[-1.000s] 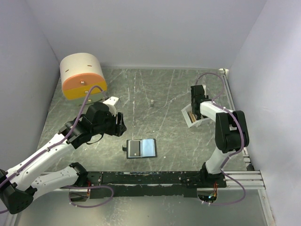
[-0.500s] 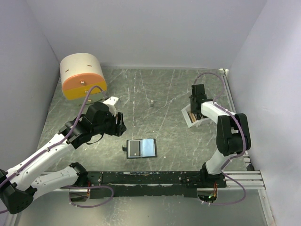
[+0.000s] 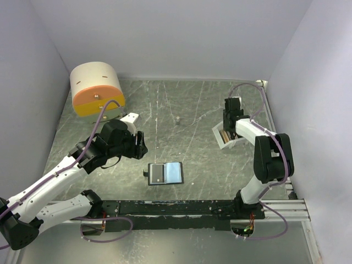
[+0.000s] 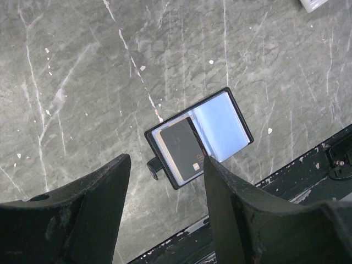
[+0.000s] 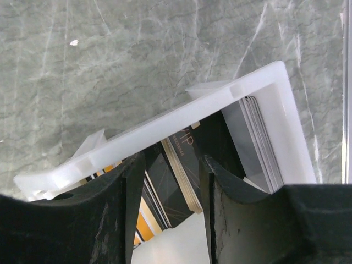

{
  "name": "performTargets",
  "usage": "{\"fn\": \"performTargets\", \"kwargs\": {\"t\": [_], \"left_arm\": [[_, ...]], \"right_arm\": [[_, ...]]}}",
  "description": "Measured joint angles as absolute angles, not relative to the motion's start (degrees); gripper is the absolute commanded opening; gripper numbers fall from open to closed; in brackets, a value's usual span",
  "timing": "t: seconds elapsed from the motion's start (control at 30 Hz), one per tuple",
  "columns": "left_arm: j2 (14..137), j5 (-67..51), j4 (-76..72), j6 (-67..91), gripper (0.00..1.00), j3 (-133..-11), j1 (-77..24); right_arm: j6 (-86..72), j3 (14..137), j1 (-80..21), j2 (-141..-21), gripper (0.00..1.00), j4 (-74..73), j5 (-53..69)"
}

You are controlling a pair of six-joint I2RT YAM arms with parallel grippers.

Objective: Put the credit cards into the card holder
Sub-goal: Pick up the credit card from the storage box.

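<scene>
The right end effector has shifted among the credit cards in the white tray, likely fishing for another; clamped or not, I cannot tell. The left end effector hangs apart above the open card holder on the desk.

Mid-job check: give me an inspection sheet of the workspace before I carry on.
Surface: grey marbled table, scratched.
Job's things: card holder open flat, dark card on its left half; credit cards on edge in white tray.
Clutter: round cream-and-orange box back left; small stud mid-table.
Grippers: left gripper open, empty, above table; right gripper down in tray, jaws apart around cards, grip unclear.
Cables: purple cables along both arms, none across the card holder.
Surroundings: plain pale walls.
</scene>
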State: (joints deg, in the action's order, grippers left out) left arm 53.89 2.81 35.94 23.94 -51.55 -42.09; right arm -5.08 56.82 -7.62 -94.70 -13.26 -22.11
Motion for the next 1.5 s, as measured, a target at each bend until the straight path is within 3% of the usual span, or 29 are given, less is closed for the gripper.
{"fn": "performTargets", "kwargs": {"t": [0.17,0.4,0.67,1.5], "left_arm": [[53.89,2.83,35.97,23.97,0.66,-51.55,-42.09],[53.89,2.87,35.99,23.94,0.66,-51.55,-42.09],[53.71,2.87,35.99,23.92,0.66,-51.55,-41.93],[53.41,2.87,35.99,23.92,0.66,-51.53,-41.78]], "right_arm": [[-5.13,55.90,-7.60,-97.76,0.39,-11.77,-22.20],[-4.64,55.83,-7.29,-97.73,0.13,-10.83,-21.08],[-4.49,55.00,-7.18,-95.31,0.00,-11.03,-17.61],[-5.15,58.59,-8.25,-90.52,0.00,-19.03,-23.64]]}}
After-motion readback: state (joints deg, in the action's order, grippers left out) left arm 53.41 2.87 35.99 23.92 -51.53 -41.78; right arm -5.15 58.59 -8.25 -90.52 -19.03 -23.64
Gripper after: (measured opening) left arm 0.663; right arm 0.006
